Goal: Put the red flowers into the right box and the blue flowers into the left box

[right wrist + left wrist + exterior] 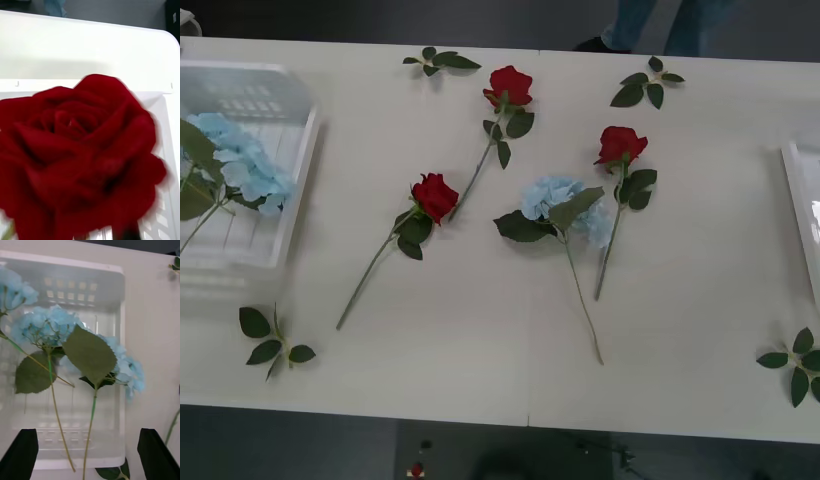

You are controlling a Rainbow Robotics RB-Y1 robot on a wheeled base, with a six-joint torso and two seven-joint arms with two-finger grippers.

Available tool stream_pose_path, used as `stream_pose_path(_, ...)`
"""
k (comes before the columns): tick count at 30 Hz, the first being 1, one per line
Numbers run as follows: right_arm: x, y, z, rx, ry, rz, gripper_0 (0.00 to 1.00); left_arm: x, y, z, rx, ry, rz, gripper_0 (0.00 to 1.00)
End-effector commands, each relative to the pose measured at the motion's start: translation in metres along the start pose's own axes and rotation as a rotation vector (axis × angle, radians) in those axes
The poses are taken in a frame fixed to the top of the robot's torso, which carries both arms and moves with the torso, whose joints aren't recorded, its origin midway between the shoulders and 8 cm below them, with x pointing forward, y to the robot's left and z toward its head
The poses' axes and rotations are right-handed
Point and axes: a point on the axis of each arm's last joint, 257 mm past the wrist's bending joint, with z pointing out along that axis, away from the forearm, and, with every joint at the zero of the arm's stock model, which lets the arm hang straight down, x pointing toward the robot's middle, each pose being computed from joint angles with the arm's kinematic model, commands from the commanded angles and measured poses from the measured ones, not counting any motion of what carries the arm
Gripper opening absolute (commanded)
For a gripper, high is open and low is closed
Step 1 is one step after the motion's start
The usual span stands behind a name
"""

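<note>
Three red flowers lie on the table [480, 330]: one at the back [510, 84], one in the middle [435, 194], one to the right [620, 144]. A blue flower [552, 197] lies between them. More blue flowers [238, 158] rest in the left box [292, 170]. In the left wrist view my left gripper [88, 435] hangs open over that box [112, 296], its black fingers [20, 453] apart above the blue flowers [48, 324]. A fourth red flower [78, 150] hangs close before my right wrist camera, over the right box [165, 180]. The right box [802, 200] shows at the table's right edge.
Flowerless leaf sprigs lie at the back [440, 60], back right [646, 84], front left [274, 340] and front right [794, 364]. A person's legs [660, 25] stand behind the table. The table's front edge runs close below the stems.
</note>
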Motion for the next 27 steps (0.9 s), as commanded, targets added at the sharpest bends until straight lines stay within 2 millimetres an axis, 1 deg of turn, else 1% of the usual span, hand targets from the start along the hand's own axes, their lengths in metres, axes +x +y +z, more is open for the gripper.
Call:
stream_pose_path(1, -0.014, -0.014, -0.007, 0.023, -0.030, 0.003, 1.00, 0.002, -0.032, -0.007, 0.080, 0.055, 0.099, 1.00)
stream_pose_path(2, -0.015, -0.013, -0.007, 0.021, -0.033, 0.005, 1.00, 0.005, -0.048, -0.002, 0.127, 0.074, 0.115, 1.00)
stream_pose_path(3, -0.015, -0.013, -0.007, 0.021, -0.033, 0.005, 1.00, 0.008, -0.056, 0.001, 0.149, 0.082, 0.123, 1.00)
stream_pose_path(5, -0.015, -0.013, -0.007, 0.020, -0.033, 0.006, 1.00, 0.010, -0.089, 0.009, 0.238, 0.100, 0.144, 1.00)
stream_pose_path(6, -0.016, -0.012, -0.007, 0.018, -0.035, 0.005, 1.00, 0.010, -0.101, 0.014, 0.265, 0.104, 0.153, 1.00)
stream_pose_path(8, -0.016, -0.012, -0.007, 0.017, -0.035, 0.008, 1.00, 0.008, -0.121, 0.023, 0.301, 0.107, 0.168, 1.00)
stream_pose_path(9, -0.015, -0.011, -0.007, 0.015, -0.034, 0.006, 1.00, 0.007, -0.128, 0.027, 0.310, 0.109, 0.176, 1.00)
stream_pose_path(10, -0.015, -0.007, -0.007, 0.006, -0.032, 0.009, 1.00, 0.005, -0.140, 0.034, 0.326, 0.110, 0.191, 1.00)
stream_pose_path(11, -0.014, -0.004, -0.007, -0.003, -0.025, 0.015, 1.00, 0.005, -0.147, 0.038, 0.330, 0.112, 0.198, 1.00)
stream_pose_path(12, -0.011, 0.002, -0.008, -0.023, -0.006, 0.026, 1.00, 0.003, -0.161, 0.048, 0.340, 0.116, 0.219, 1.00)
stream_pose_path(15, -0.002, 0.023, -0.014, -0.106, 0.046, 0.098, 1.00, 0.002, -0.185, 0.065, 0.340, 0.128, 0.261, 1.00)
stream_pose_path(16, 0.002, 0.036, -0.017, -0.155, 0.071, 0.140, 1.00, 0.004, -0.196, 0.074, 0.337, 0.139, 0.280, 1.00)
stream_pose_path(17, 0.005, 0.043, -0.018, -0.184, 0.085, 0.172, 1.00, 0.004, -0.201, 0.079, 0.332, 0.143, 0.290, 1.00)
stream_pose_path(18, 0.012, 0.063, -0.023, -0.263, 0.117, 0.245, 1.00, 0.008, -0.213, 0.091, 0.316, 0.157, 0.318, 1.00)
stream_pose_path(19, 0.015, 0.071, -0.024, -0.294, 0.132, 0.273, 1.00, 0.008, -0.217, 0.096, 0.305, 0.158, 0.327, 1.00)
stream_pose_path(20, 0.023, 0.089, -0.028, -0.359, 0.165, 0.318, 1.00, 0.012, -0.223, 0.107, 0.276, 0.169, 0.354, 1.00)
stream_pose_path(21, 0.027, 0.096, -0.029, -0.380, 0.179, 0.325, 1.00, 0.014, -0.226, 0.112, 0.265, 0.173, 0.364, 1.00)
stream_pose_path(23, 0.042, 0.115, -0.031, -0.425, 0.225, 0.310, 1.00, 0.022, -0.234, 0.129, 0.223, 0.186, 0.404, 1.00)
stream_pose_path(24, 0.049, 0.123, -0.032, -0.438, 0.245, 0.286, 1.00, 0.027, -0.237, 0.137, 0.201, 0.191, 0.428, 1.00)
stream_pose_path(25, 0.051, 0.129, -0.032, -0.447, 0.255, 0.266, 1.00, 0.029, -0.239, 0.141, 0.189, 0.192, 0.445, 1.00)
stream_pose_path(26, 0.059, 0.139, -0.032, -0.453, 0.279, 0.221, 1.00, 0.033, -0.241, 0.148, 0.162, 0.195, 0.478, 1.00)
stream_pose_path(27, 0.063, 0.144, -0.031, -0.455, 0.289, 0.192, 1.00, 0.036, -0.243, 0.154, 0.145, 0.194, 0.499, 0.99)
